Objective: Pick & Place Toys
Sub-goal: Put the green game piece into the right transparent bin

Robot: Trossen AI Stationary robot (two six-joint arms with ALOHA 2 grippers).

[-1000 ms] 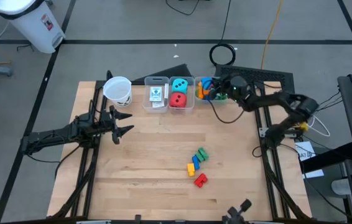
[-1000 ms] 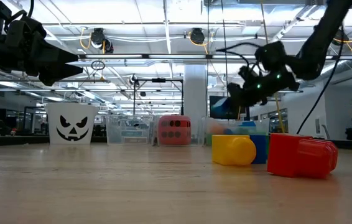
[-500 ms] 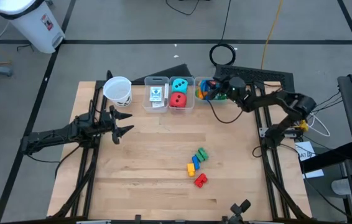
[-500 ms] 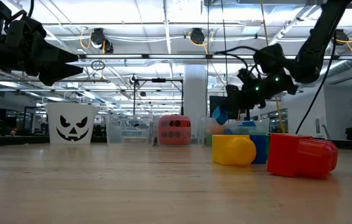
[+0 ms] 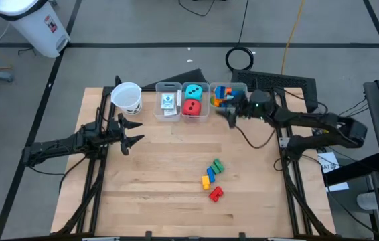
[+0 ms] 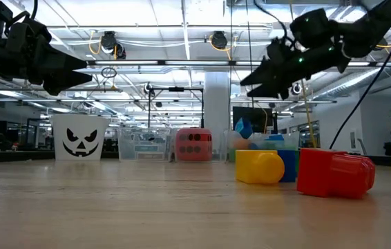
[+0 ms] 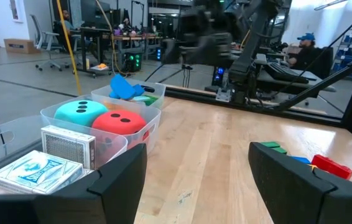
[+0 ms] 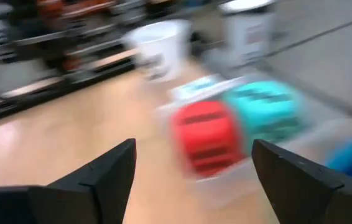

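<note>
Right gripper (image 5: 230, 115) hangs spread wide and empty just before the clear bin (image 5: 235, 88) of glossy blocky bricks (image 5: 221, 94); rounded red die (image 5: 191, 107) sits beside; left gripper (image 5: 130, 134) open

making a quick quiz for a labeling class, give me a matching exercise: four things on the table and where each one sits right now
Things:
1. teal die
2. card packs
3. white paper cup
4. red brick

Places:
A. loose on the bare table, near the front
B. left bin of the three
C. middle bin, with the red die
D. standing left of the bins

Pairs: 1-C, 2-B, 3-D, 4-A
</note>
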